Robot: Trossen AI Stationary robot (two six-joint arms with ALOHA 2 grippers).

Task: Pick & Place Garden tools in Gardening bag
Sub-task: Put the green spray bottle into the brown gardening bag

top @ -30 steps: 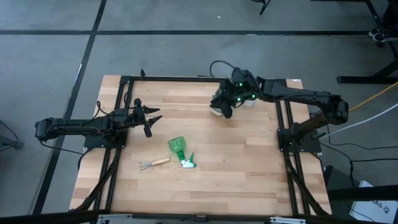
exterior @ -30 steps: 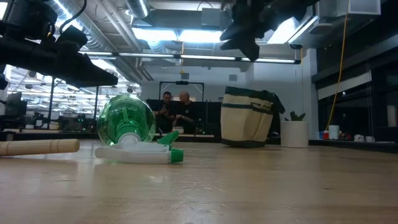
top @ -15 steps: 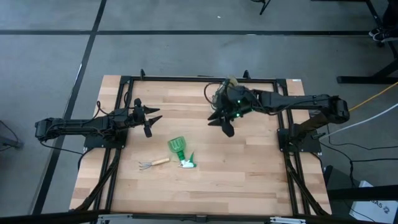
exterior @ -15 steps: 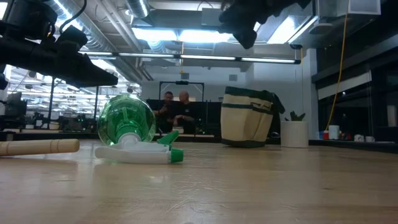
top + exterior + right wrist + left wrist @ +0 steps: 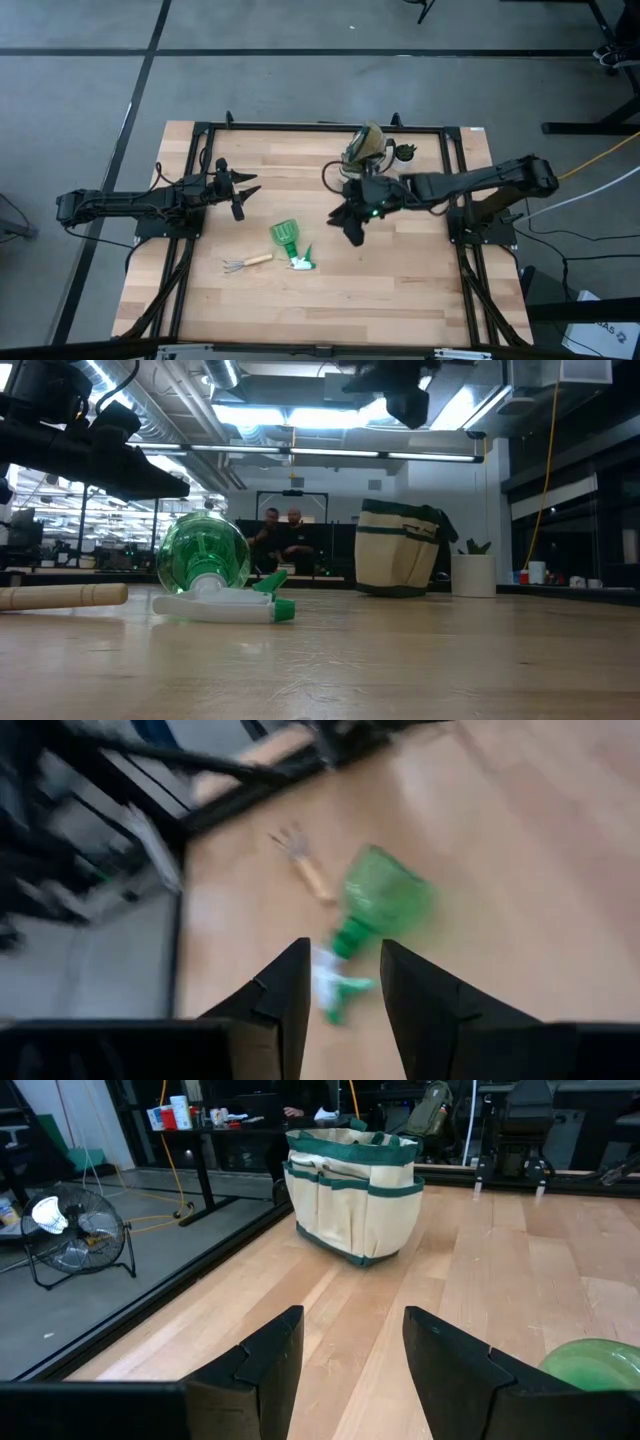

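Observation:
The olive-and-beige gardening bag [image 5: 365,148] stands upright on its base at the table's far edge; it also shows in the low view [image 5: 398,548] and the left wrist view [image 5: 352,1195]. The green-and-white spray bottle [image 5: 301,262] and the wooden-handled rake [image 5: 246,263] lie on the table left of centre. My right gripper [image 5: 350,226] hangs open and empty above the table, right of the spray bottle. My left gripper [image 5: 248,186] is open and empty above the table's left side. The trowel and the shears are not in view.
A small white pot with a green plant [image 5: 403,153] stands just right of the bag, also seen in the low view [image 5: 474,572]. Black frame rails [image 5: 300,127] run along the table's far, left and right sides. Two people sit in the room beyond [image 5: 280,535].
My right gripper has moved from above the bag at the far edge toward the table's near edge and somewhat left, toward the spray bottle. The bag, first covered by it from above, now shows for the most part. The tools have not moved.

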